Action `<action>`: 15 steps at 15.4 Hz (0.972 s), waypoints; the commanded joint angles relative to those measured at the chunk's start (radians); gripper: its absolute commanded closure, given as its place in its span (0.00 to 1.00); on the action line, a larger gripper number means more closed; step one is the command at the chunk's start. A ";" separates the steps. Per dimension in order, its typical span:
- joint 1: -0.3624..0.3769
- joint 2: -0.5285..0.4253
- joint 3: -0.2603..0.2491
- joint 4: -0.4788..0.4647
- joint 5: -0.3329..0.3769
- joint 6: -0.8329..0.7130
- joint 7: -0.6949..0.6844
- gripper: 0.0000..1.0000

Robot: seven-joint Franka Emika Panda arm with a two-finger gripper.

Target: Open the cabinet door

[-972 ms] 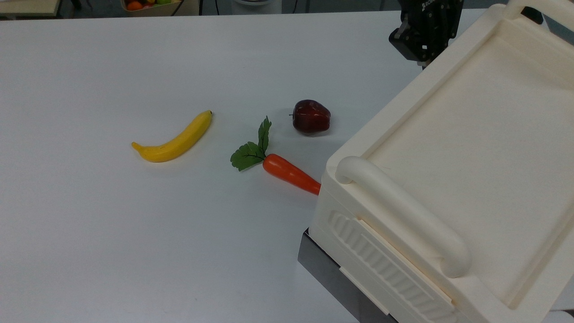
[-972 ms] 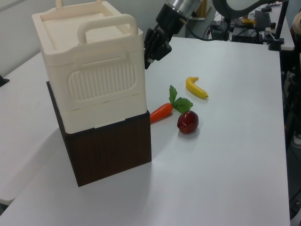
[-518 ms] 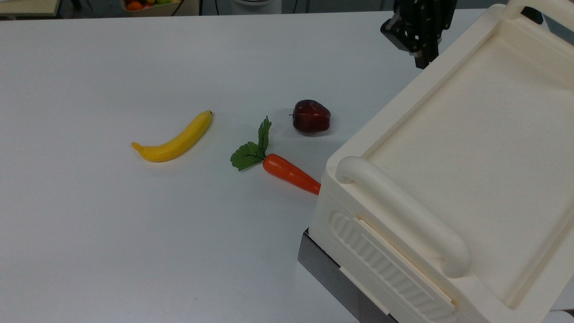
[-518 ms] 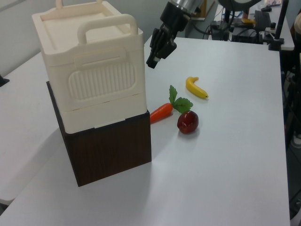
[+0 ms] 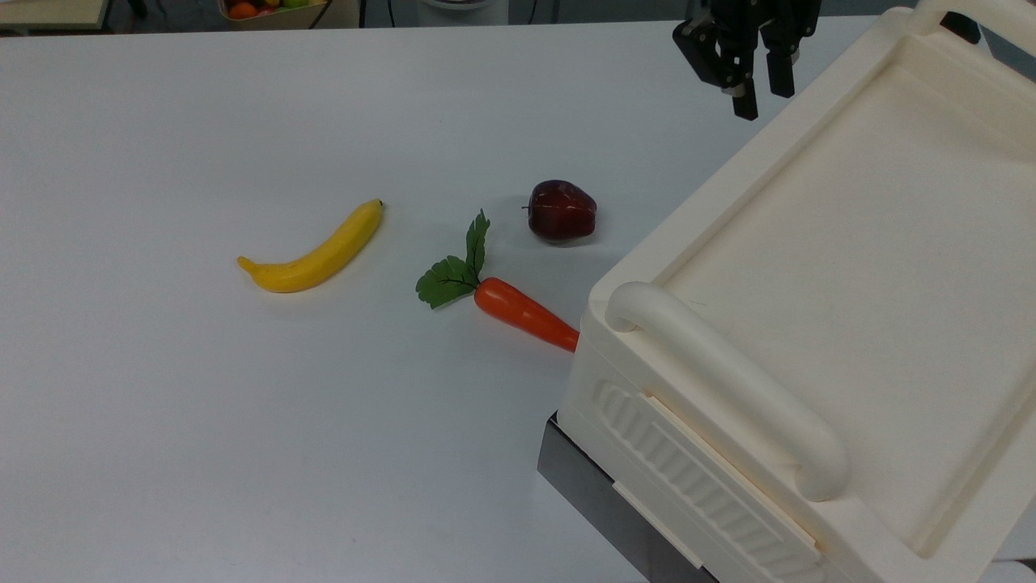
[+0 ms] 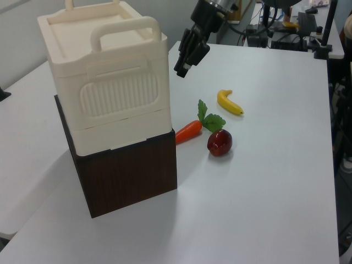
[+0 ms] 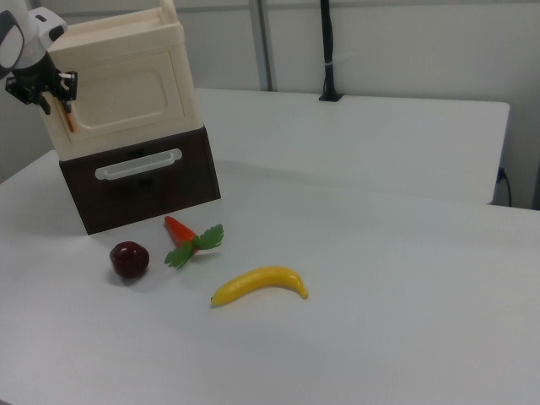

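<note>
The cabinet (image 5: 842,267) is a boxy cream unit on a dark base, at the top view's right and the left view's left (image 6: 110,82). Its cabinet door (image 7: 122,93), a flat cream panel with a recessed centre, lies flush with the front in the right view, with a small copper strip (image 7: 71,120) at its left end. My gripper (image 5: 761,95) hangs open just off the cabinet's far corner, holding nothing. In the right view my gripper (image 7: 55,101) is beside the copper strip; in the left view my gripper (image 6: 181,69) stands apart from the cabinet's side.
On the white table lie a yellow banana (image 5: 316,251), a carrot with green leaves (image 5: 522,312) reaching the cabinet's base, and a dark red apple (image 5: 562,210). The dark base has a pale bar handle (image 7: 139,164). A fruit box (image 5: 267,8) sits beyond the table.
My gripper has drawn away from the cabinet's side, up and leftward in the top view, and its two fingers now show apart. Cabinet and fruit have not moved.
</note>
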 commanded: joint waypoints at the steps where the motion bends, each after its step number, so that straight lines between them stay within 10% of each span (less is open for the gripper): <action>1: 0.003 -0.001 -0.004 -0.015 -0.001 0.018 0.009 0.41; 15: 0.010 0.037 0.003 -0.013 -0.010 0.123 -0.096 0.74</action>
